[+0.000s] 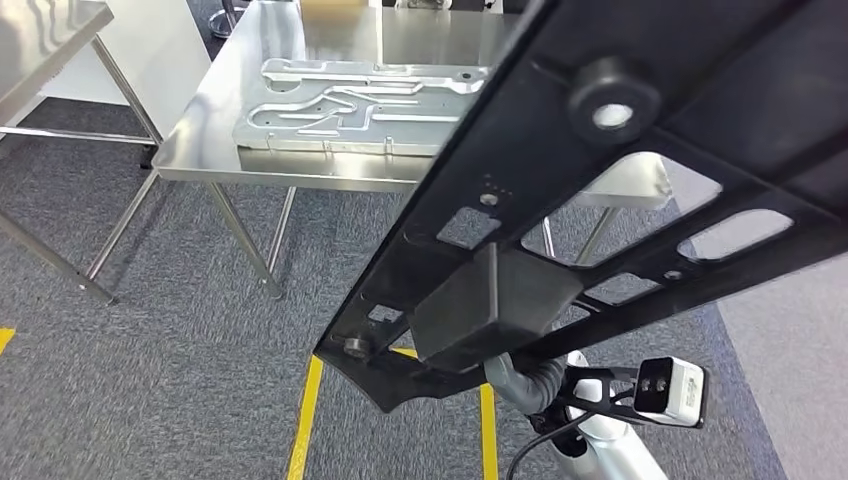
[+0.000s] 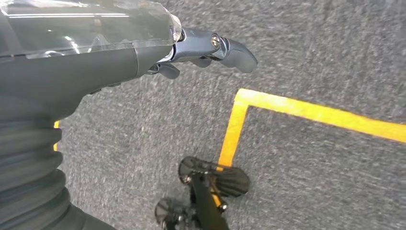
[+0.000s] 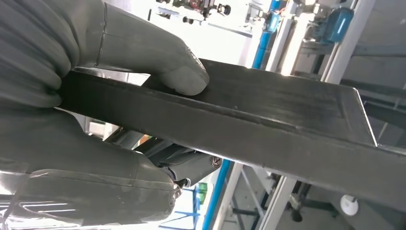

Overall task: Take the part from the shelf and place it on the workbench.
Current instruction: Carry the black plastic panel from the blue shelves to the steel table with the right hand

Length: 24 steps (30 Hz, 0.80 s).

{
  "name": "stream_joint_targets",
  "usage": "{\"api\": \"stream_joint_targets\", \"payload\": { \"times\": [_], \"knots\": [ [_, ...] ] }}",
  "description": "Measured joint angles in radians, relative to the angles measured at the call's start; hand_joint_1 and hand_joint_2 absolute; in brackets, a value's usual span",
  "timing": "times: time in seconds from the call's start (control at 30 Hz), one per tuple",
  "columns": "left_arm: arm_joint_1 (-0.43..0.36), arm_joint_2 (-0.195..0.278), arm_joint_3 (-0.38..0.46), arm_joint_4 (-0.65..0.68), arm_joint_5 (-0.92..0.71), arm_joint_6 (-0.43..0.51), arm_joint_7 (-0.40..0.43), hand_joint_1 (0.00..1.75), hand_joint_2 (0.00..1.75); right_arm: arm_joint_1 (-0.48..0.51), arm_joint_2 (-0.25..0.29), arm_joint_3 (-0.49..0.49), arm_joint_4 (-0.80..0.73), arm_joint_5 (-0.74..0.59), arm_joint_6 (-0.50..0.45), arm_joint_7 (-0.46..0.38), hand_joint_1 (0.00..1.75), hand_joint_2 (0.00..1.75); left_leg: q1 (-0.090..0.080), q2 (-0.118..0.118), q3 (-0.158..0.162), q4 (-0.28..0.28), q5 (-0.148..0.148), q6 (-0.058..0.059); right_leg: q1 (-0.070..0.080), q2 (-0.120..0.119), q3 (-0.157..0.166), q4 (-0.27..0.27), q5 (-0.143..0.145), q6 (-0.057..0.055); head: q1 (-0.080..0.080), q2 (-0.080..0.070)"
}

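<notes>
My right hand [image 3: 110, 120] grips the long black perforated metal part [image 1: 600, 200], raised ahead of the steel counter [image 1: 215, 120]. My left hand [image 2: 143, 52] hangs with fingers [image 2: 230, 48] released. Carrying step; next, I judge, lower it onto the counter.

Long black flat perforated metal part [image 1: 560, 230] runs off the head view's top and right edges, hiding the right hand and part of the steel surface [image 1: 300, 170].
</notes>
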Motion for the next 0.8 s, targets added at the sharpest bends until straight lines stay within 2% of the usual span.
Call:
{"api": "stream_joint_targets", "payload": {
  "times": [0.07,0.1,0.13,0.17,0.2,0.27,0.3,0.33,0.43,0.47,0.5,0.57,0.6,0.63,0.67,0.7,0.73,0.77,0.8],
  "knots": [
    [-0.001,0.001,0.000,0.000,-0.001,-0.001,0.000,0.00,1.75,0.009,0.001,-0.006,-0.009,0.000,0.005,0.000,1.75,1.75,0.000,0.002,0.017,-0.003,-0.015,0.005,-0.002,-0.003,-0.091,0.119,-0.047,0.009,0.000,0.000],
    [-0.001,0.001,0.000,0.000,-0.001,-0.001,0.000,0.00,1.75,0.015,0.001,-0.008,-0.013,0.000,0.007,0.000,1.75,1.75,0.000,0.002,0.027,-0.003,-0.024,0.005,-0.003,-0.004,-0.126,0.151,-0.069,0.010,0.000,0.000],
    [-0.001,0.001,0.000,0.000,-0.001,-0.001,0.000,0.00,1.75,0.022,0.001,-0.011,-0.017,0.000,0.009,0.000,1.75,1.75,0.000,0.003,0.041,-0.003,-0.035,0.004,-0.003,-0.005,-0.146,0.154,-0.078,0.009,0.000,0.000],
    [-0.001,0.001,0.000,0.000,-0.002,-0.001,0.000,0.00,1.75,0.028,0.001,-0.013,-0.021,0.000,0.010,0.000,1.75,1.75,-0.001,0.003,0.056,-0.004,-0.046,0.003,-0.002,-0.006,-0.151,0.127,-0.064,0.006,0.000,0.000],
    [-0.001,0.001,0.000,0.000,-0.003,-0.001,0.001,0.00,1.75,0.033,0.001,-0.016,-0.026,0.000,0.012,0.000,1.75,1.75,-0.001,0.005,0.073,-0.004,-0.058,0.002,-0.001,-0.010,-0.142,0.072,-0.025,0.001,0.000,0.000],
    [-0.001,0.000,0.000,0.000,-0.003,0.000,0.002,0.00,1.75,0.041,0.002,-0.024,-0.033,0.001,0.017,-0.004,1.75,1.75,-0.003,0.009,0.101,-0.006,-0.082,-0.004,0.007,-0.028,-0.116,-0.054,0.082,-0.016,0.000,0.000],
    [-0.001,-0.001,0.000,0.000,-0.003,0.001,0.003,0.00,1.75,0.043,0.002,-0.028,-0.035,0.001,0.021,-0.006,1.75,1.75,-0.004,0.011,0.110,-0.008,-0.092,-0.010,0.012,-0.034,-0.107,-0.093,0.118,-0.024,0.000,0.000],
    [-0.001,-0.001,0.000,0.000,-0.003,0.003,0.003,0.00,1.75,0.044,0.003,-0.032,-0.037,0.001,0.025,-0.009,1.75,1.75,-0.006,0.014,0.119,-0.008,-0.098,-0.016,0.016,-0.036,-0.103,-0.113,0.137,-0.030,0.000,0.000],
    [-0.006,0.000,-0.001,0.000,-0.005,0.005,0.002,0.00,1.75,0.044,0.008,-0.045,-0.048,0.001,0.030,-0.010,1.75,1.75,-0.007,0.019,0.135,0.006,-0.104,-0.034,0.013,-0.021,-0.080,-0.129,0.131,-0.044,0.000,0.000],
    [-0.009,0.001,-0.001,0.000,-0.006,0.004,0.002,0.00,1.75,0.041,0.011,-0.050,-0.053,-0.001,0.030,-0.008,1.75,1.75,-0.006,0.018,0.124,0.033,-0.110,-0.038,0.010,-0.019,-0.069,-0.134,0.128,-0.050,0.000,0.000],
    [-0.011,0.002,-0.001,0.000,-0.006,0.003,0.001,0.00,1.75,0.038,0.014,-0.054,-0.059,-0.004,0.029,-0.004,1.75,1.75,-0.004,0.016,0.099,0.080,-0.125,-0.041,0.009,-0.017,-0.059,-0.138,0.124,-0.055,0.000,0.000],
    [-0.013,0.002,-0.001,0.000,-0.003,0.002,0.001,0.00,1.75,0.034,0.018,-0.060,-0.066,-0.008,0.029,0.002,1.75,1.75,-0.002,0.014,0.021,0.203,-0.176,-0.049,0.010,-0.013,-0.048,-0.139,0.113,-0.061,0.000,0.000],
    [-0.011,0.002,-0.001,0.000,-0.001,0.002,0.001,0.00,1.75,0.034,0.019,-0.062,-0.067,-0.010,0.029,0.004,1.75,1.75,-0.001,0.014,-0.016,0.248,-0.200,-0.053,0.011,-0.009,-0.043,-0.139,0.106,-0.062,0.000,0.000],
    [-0.010,0.002,-0.001,0.000,0.000,0.002,0.001,0.00,1.75,0.035,0.020,-0.063,-0.069,-0.011,0.029,0.005,1.75,1.75,-0.001,0.014,-0.041,0.265,-0.207,-0.054,0.012,-0.005,-0.036,-0.138,0.100,-0.062,0.000,0.000],
    [-0.009,0.002,-0.001,0.000,0.002,0.002,0.001,0.00,1.75,0.037,0.021,-0.065,-0.070,-0.011,0.030,0.005,1.75,1.75,-0.001,0.014,-0.050,0.248,-0.187,-0.053,0.012,-0.002,-0.027,-0.138,0.093,-0.061,0.000,0.000],
    [-0.009,0.003,-0.001,0.000,0.003,0.002,0.000,0.00,1.75,0.040,0.022,-0.066,-0.071,-0.011,0.031,0.004,1.75,1.75,-0.001,0.014,-0.044,0.197,-0.142,-0.050,0.013,0.000,-0.016,-0.138,0.085,-0.060,0.000,0.000],
    [-0.008,0.003,-0.001,0.000,0.005,0.002,-0.001,0.00,1.75,0.045,0.023,-0.068,-0.073,-0.010,0.032,0.001,1.75,1.75,-0.002,0.013,-0.029,0.127,-0.083,-0.045,0.013,0.001,-0.006,-0.138,0.077,-0.058,0.000,0.000],
    [-0.008,0.004,-0.001,0.000,0.007,0.003,-0.003,0.00,1.75,0.049,0.025,-0.069,-0.075,-0.008,0.033,-0.002,1.75,1.75,-0.003,0.013,-0.017,0.067,-0.040,-0.040,0.014,0.002,0.001,-0.136,0.070,-0.056,0.000,0.000],
    [-0.008,0.004,0.000,0.000,0.009,0.004,-0.004,0.00,1.75,0.054,0.027,-0.070,-0.076,-0.006,0.033,-0.005,1.75,1.75,-0.006,0.012,-0.008,0.025,-0.012,-0.036,0.014,0.003,0.003,-0.135,0.066,-0.052,0.000,0.000]
  ]
}}
